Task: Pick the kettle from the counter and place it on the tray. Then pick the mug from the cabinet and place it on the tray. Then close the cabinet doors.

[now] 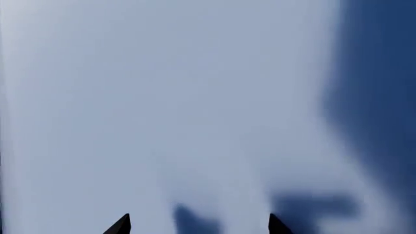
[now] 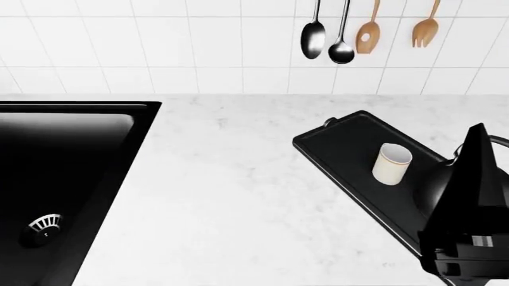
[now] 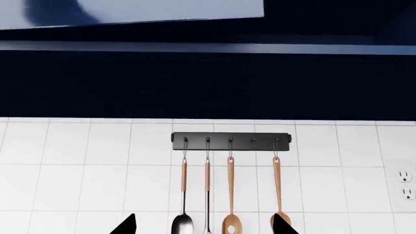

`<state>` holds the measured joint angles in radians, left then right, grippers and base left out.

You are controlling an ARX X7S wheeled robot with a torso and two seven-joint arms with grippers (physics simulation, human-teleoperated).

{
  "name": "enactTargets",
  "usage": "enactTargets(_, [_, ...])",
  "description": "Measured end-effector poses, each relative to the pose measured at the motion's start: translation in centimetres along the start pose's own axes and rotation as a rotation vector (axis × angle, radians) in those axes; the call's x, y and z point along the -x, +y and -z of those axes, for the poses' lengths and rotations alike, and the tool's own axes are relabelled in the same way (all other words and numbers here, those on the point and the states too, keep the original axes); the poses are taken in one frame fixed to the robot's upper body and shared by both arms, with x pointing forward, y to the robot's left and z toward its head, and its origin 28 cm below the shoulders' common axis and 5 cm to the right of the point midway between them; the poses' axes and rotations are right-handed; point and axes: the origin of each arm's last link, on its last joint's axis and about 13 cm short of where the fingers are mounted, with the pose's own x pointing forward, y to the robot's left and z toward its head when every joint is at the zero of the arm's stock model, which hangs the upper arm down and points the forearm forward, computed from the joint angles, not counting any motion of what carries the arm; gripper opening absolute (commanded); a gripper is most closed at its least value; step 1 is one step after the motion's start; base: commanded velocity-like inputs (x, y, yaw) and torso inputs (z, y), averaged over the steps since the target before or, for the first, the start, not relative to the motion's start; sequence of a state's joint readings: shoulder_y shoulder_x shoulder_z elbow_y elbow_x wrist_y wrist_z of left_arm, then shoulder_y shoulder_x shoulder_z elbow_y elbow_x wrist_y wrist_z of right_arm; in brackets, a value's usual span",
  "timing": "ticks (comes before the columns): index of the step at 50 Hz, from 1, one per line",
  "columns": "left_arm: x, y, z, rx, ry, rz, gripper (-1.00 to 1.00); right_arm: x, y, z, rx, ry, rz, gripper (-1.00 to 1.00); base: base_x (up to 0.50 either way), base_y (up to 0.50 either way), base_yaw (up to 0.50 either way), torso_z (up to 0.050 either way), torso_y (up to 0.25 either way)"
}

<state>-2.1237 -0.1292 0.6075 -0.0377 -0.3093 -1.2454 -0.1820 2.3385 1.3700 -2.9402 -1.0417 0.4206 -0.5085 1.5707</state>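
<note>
Two task things are seen on the tray [image 2: 338, 140] in the head view: the mug [image 2: 391, 164] is stood upright near the tray's middle, and the kettle [image 2: 435, 186] is set just beside it toward the near right, largely hidden behind a dark arm that rises at the right edge. The tray is laid at an angle on the white marble table [image 2: 238, 196], well apart from the black sink [image 2: 64, 173] at the left, where a round drain [image 2: 44, 224] is shown. Four utensils are hung on the tiled wall [image 2: 159, 53] above: a dark spoon [image 2: 313, 39], a dark ladle [image 2: 341, 52], a slotted wooden spoon [image 2: 368, 36] and a wooden fork [image 2: 425, 31]. From the right wrist view, the right hand [image 3: 204, 225] is held released, its two dark fingertips [image 3: 123, 226] spread wide apart and pointed at the wall, where the black hook rail [image 3: 231, 140] and an outlet [image 3: 406, 176] are visible below dark blue cabinetry [image 3: 208, 83]. From the left wrist view, the left hand [image 1: 198, 225] is likewise seen released, tips parted, faced close against a pale blue-grey surface [image 1: 162, 97] crossed by soft shadows; what that surface is cannot be told.
</note>
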Motion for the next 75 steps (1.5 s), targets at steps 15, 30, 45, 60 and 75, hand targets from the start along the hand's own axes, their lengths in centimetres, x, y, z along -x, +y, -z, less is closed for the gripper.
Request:
enactTargets(15, [0.5,-2.1,2.1,-0.063,0.012,0.022,1.0,0.2,0.0,0.0,-0.005,0.011,0.001,1.0,0.0,0.0,0.0,0.0,0.0])
enactTargets(30, [3.2,1.1,2.2,0.522,-0.038,0.127,1.0,-0.4,0.1,-0.3,-0.017,0.004,0.011,1.0,0.0,0.0,0.0,0.0,0.0])
enactTargets(45, [17.9,2.4,7.9,0.904,-0.166,0.094,1.0,-0.7,0.3,-0.7,-0.049,-0.004,0.007,1.0,0.0,-0.25,0.0,0.0,0.0])
enactTargets(60, [24.5,1.5,10.6,0.942,-0.102,0.081,1.0,-0.8,0.4,-0.8,-0.065,-0.004,0.0,1.0,0.0,-0.5,0.0,0.0,0.0])
enactTargets(75, [26.3,1.2,10.8,0.951,-0.083,0.081,1.0,-0.9,0.4,-0.8,-0.065,-0.002,-0.003,1.0,0.0,-0.5,0.0,0.0,0.0])
